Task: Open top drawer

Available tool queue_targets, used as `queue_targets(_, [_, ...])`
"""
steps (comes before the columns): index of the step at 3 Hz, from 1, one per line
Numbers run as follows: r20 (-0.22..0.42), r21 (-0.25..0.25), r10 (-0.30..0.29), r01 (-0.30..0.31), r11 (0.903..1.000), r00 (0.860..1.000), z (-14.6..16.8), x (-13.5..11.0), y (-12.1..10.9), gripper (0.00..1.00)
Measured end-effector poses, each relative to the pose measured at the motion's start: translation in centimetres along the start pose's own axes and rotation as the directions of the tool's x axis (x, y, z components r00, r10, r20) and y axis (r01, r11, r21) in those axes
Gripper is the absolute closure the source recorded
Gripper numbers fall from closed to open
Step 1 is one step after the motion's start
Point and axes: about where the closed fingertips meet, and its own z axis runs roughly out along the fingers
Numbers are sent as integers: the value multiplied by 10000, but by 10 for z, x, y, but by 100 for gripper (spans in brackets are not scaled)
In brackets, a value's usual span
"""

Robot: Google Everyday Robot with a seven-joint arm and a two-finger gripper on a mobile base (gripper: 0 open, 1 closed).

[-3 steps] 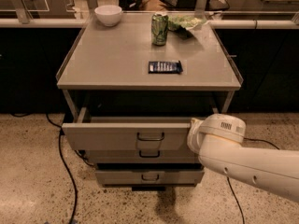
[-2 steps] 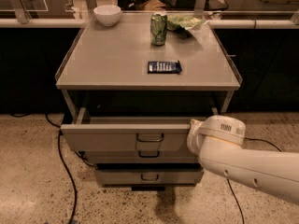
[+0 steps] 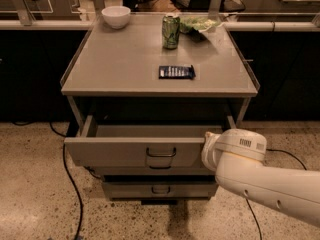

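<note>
Grey-beige top drawer [image 3: 135, 151] is well out from under the worktop [image 3: 125, 74], front panel proud of the two lower drawers and the inside open to view. By my read the task is mostly done.

Single camera view: gripper [image 3: 209, 145] sits at the right end of the drawer front, tucked behind the white wrist housing [image 3: 240, 149]. It's shut, but can't tell whether it's clamped on anything. It's well off the centre handle [image 3: 161, 153].

Risks from here:
- Any pull from that right end is off-centre, so the drawer could rack and bind on its runners.
- Contact there looks like an edge hold at best, so it could slip off.
- Over-pulling could bring the drawer to the end of its travel and jerk the cabinet. The green can [image 3: 171, 30] near the worktop's back edge stands upright and could tip. The bowl [image 3: 116, 16] at the back left corner and the dark packet [image 3: 176, 72] near the front edge are less of a worry.

Versus a second ago: the drawer front is slightly further out and the wrist has moved with it. Worktop items haven't shifted.
</note>
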Motion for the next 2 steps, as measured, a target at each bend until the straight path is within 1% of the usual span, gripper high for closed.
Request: queue_targets(2, [1, 1, 0, 0, 10000, 10000, -3, -2, 0, 100])
